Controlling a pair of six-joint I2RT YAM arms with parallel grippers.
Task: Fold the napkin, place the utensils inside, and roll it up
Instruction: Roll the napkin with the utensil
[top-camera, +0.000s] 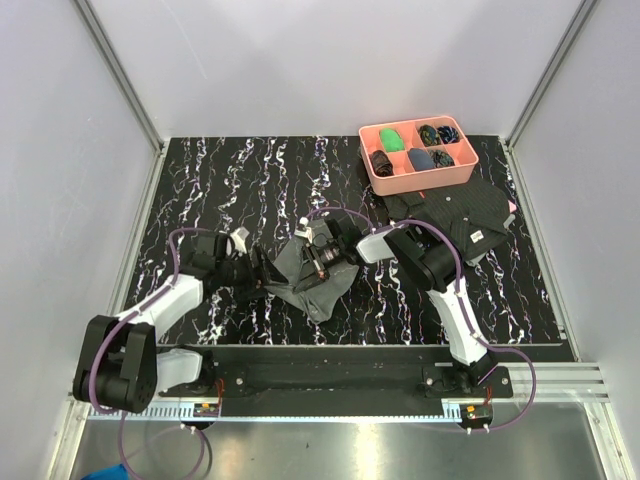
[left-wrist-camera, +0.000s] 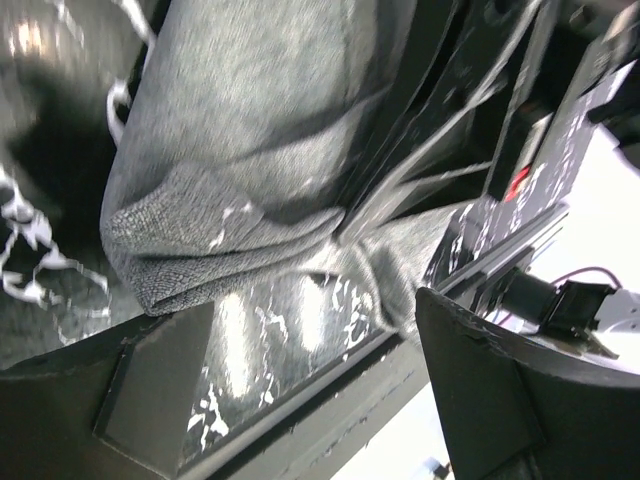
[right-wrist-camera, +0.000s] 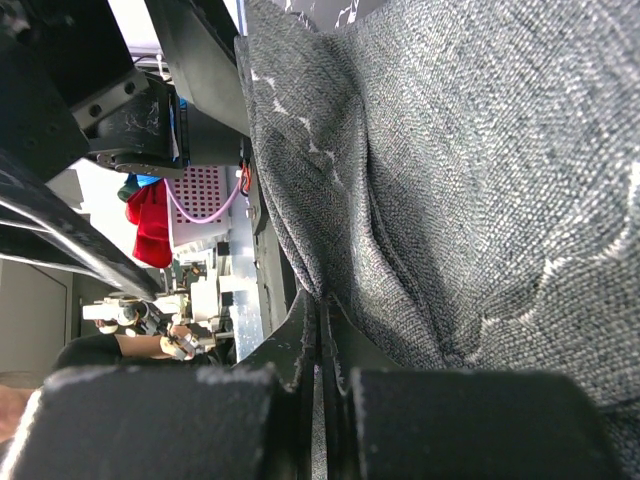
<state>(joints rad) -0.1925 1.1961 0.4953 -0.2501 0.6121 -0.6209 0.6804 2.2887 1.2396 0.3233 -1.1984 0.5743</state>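
Nearest the camera in the top view, two arm bases sit bolted side by side at the table's (top-camera: 220, 180) near edge, and each arm reaches inward over the black, white-veined surface. The left tool (top-camera: 262, 270) lies low at the left side of the one grey napkin (top-camera: 318, 288). Its jaws stand wide apart and hold nothing. In the left wrist view its two dark fingers (left-wrist-camera: 150, 400) frame the bottom corners of the picture, with a folded, rounded lump of the cloth ahead of the gap between them. The napkin is bunched into a crumpled heap near the middle of the table, between the two tools. Part of it is lifted off the surface and part trails toward the near edge. The right tool (top-camera: 318, 258) comes in from the right at the upper part of the heap and is clamped on the napkin. In the right wrist view its two fingers (right-wrist-camera: 290, 350) press together with a pinched ridge of grey weave caught at their tips. Farther back on the right lies one black patterned cloth (top-camera: 450, 212) bearing one white tag (top-camera: 478, 238). Just beyond it, at the far right corner, stands one pink tray (top-camera: 425, 178) divided into compartments. It holds one green item (top-camera: 392, 140) and several small dark ones, too small to count.
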